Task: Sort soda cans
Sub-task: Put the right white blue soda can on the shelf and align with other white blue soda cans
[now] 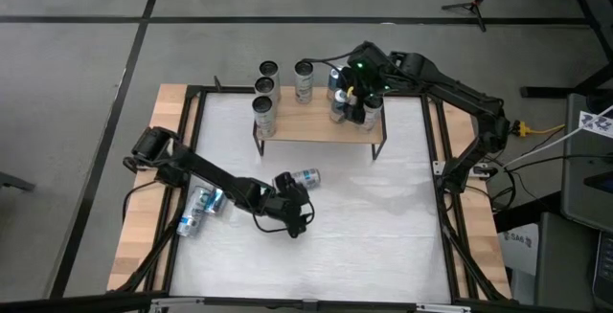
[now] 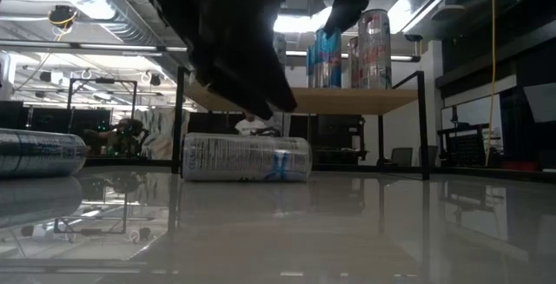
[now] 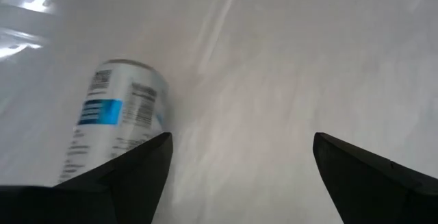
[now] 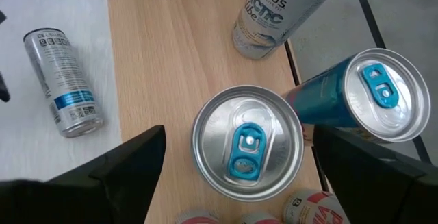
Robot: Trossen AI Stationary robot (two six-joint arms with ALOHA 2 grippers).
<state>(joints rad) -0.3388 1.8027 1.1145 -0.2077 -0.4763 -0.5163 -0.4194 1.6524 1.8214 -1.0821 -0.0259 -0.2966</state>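
Observation:
Several slim silver soda cans stand on a wooden shelf [image 1: 321, 129] at the table's far side. One silver can with a blue label [image 1: 305, 177] lies on its side on the white table; it also shows in the low view [image 2: 248, 156] and the left wrist view [image 3: 116, 118]. My left gripper [image 3: 239, 176] is open, just near of that can and above it [image 2: 261, 84]. My right gripper [image 4: 239, 176] is open above the shelf's right end [image 1: 356, 98], its fingers on either side of an upright silver can with a blue tab [image 4: 248, 142], not touching it.
Two more cans [image 1: 201, 208] lie on their sides at the table's left edge. On the shelf, a blue can [image 4: 356, 94], a tall Celsius can [image 4: 280, 11] and red-marked cans [image 4: 315, 207] crowd around the right gripper. Three cans [image 1: 265, 88] stand at the shelf's left end.

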